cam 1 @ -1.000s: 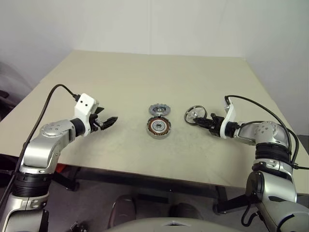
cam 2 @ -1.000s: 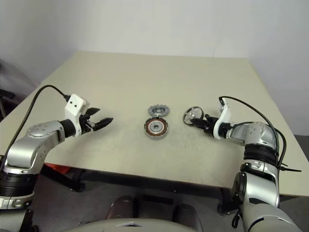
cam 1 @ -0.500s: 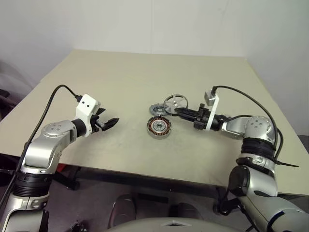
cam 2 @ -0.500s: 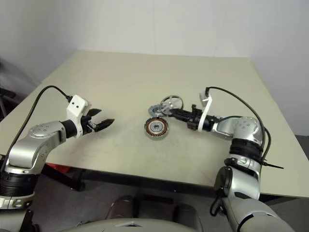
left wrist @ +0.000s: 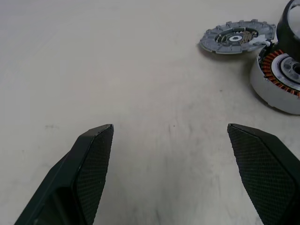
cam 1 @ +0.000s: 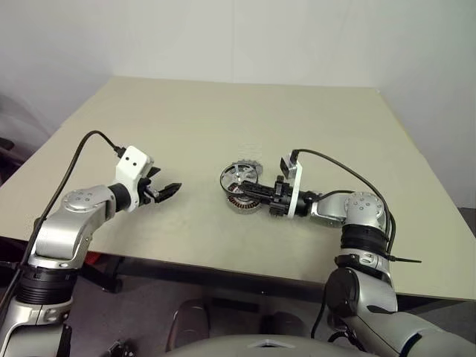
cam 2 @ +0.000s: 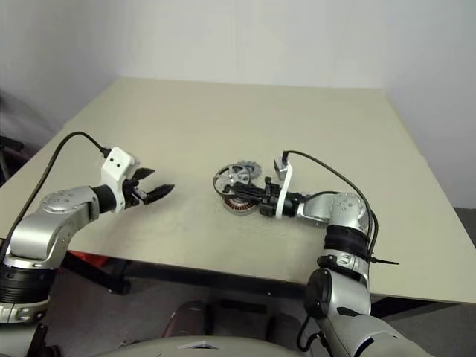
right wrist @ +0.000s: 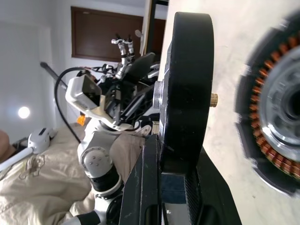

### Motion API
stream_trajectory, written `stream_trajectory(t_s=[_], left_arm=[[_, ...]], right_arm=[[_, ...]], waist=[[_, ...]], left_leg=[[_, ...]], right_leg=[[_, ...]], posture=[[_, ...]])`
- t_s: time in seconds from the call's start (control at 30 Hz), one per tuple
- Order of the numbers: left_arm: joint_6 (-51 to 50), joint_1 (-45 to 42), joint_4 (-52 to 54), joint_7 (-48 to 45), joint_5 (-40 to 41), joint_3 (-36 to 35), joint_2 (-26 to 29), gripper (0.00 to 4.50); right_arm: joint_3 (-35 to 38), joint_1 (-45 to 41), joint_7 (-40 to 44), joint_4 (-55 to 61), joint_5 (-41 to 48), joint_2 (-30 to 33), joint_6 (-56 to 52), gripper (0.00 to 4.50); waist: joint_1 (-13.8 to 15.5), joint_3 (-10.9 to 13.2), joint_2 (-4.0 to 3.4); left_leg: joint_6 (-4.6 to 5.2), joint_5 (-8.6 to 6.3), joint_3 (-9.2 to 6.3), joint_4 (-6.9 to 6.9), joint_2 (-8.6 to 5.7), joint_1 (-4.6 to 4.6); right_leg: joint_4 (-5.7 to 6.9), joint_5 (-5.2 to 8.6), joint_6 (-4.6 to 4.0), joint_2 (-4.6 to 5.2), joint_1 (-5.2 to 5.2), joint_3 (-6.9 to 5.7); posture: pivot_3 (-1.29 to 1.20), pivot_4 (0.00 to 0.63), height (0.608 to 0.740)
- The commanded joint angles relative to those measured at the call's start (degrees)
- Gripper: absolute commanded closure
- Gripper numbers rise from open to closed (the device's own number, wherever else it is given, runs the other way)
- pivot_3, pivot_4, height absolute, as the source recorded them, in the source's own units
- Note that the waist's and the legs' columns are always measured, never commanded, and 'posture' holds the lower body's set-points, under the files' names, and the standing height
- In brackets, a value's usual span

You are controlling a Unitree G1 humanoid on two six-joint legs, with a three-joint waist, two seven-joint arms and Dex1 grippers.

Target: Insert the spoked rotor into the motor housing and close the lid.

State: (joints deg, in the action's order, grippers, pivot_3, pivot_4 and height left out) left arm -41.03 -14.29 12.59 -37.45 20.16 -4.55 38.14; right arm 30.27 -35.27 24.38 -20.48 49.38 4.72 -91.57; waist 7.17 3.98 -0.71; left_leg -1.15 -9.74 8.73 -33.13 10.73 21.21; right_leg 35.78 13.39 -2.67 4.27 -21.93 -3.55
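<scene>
My right gripper (cam 1: 247,188) is shut on the dark rim of the spoked rotor (cam 1: 238,176). It holds the wheel roughly level just above the motor housing (cam 1: 239,201), with the rotor's face turned toward the copper windings (right wrist: 272,117). In the right wrist view the black rim (right wrist: 187,79) stands clamped between the fingers. The lid (left wrist: 236,36), a grey notched disc, lies flat on the table just behind the housing, partly hidden by the rotor in the head views. Well to the left of these parts, my left gripper (cam 1: 168,190) hovers open and empty over bare table.
The beige table (cam 1: 223,119) stretches wide behind the parts, and its front edge runs close below both arms. A black cable loops from each wrist.
My right gripper has carried the rotor leftward from the right side of the table to just above the housing, holding the wheel roughly level. The left arm has stayed put.
</scene>
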Motion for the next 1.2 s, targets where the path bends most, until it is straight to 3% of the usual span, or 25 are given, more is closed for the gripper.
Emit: stream_trajectory(t_s=[0.03, 0.4, 0.73, 1.07, 1.2], left_arm=[[0.30, -0.25, 2.30, -0.06, 0.13, -1.23, 0.99, 0.40], [0.19, -0.45, 2.32, 0.07, 0.08, -1.42, 1.32, 0.40], [0.54, -0.77, 1.81, 0.22, -0.17, -1.32, 1.24, 0.40], [0.37, -0.62, 1.97, 0.37, -0.01, -1.55, 1.27, 0.40], [0.32, -0.65, 2.00, 0.48, 0.04, -1.47, 1.11, 0.40]], right_arm=[[-0.31, -0.43, 0.68, -1.82, -0.28, 0.34, 2.37, 4.15], [-5.43, -0.01, 6.89, -11.57, -3.99, 4.17, 11.35, 4.15], [-6.73, 0.62, 8.35, -9.38, -2.73, 4.67, 10.85, 4.15], [-6.52, 2.01, 9.43, -1.74, 0.93, 4.42, 7.42, 0.87], [-7.21, 3.90, 11.43, 1.67, 2.46, 5.37, 6.76, 0.87]], waist=[[-0.02, 0.00, 0.00], [-0.03, -0.01, 0.02], [-0.03, -0.02, 0.03], [-0.01, -0.03, 0.04], [0.13, -0.03, 0.04]], left_leg=[[-0.02, 0.01, 0.00, 0.02, 0.00, 0.00], [-0.05, 0.03, 0.00, 0.03, 0.01, -0.03], [-0.18, 0.11, -0.02, 0.03, 0.02, -0.19], [-0.19, 0.12, -0.02, 0.03, 0.03, -0.20], [-0.19, 0.12, -0.04, 0.03, 0.02, -0.15]], right_leg=[[0.00, 0.01, 0.01, 0.00, -0.02, 0.00], [0.01, -0.09, -0.16, 0.00, 0.02, 0.00], [0.02, 0.01, 0.02, 0.00, 0.19, 0.00], [0.02, 0.03, 0.06, 0.00, 0.19, -0.01], [0.00, 0.03, 0.06, 0.00, 0.17, -0.01]], posture=[[0.00, 0.000, 0.740], [0.00, 0.000, 0.740], [0.00, 0.000, 0.740], [0.00, 0.000, 0.740], [0.00, 0.000, 0.740]])
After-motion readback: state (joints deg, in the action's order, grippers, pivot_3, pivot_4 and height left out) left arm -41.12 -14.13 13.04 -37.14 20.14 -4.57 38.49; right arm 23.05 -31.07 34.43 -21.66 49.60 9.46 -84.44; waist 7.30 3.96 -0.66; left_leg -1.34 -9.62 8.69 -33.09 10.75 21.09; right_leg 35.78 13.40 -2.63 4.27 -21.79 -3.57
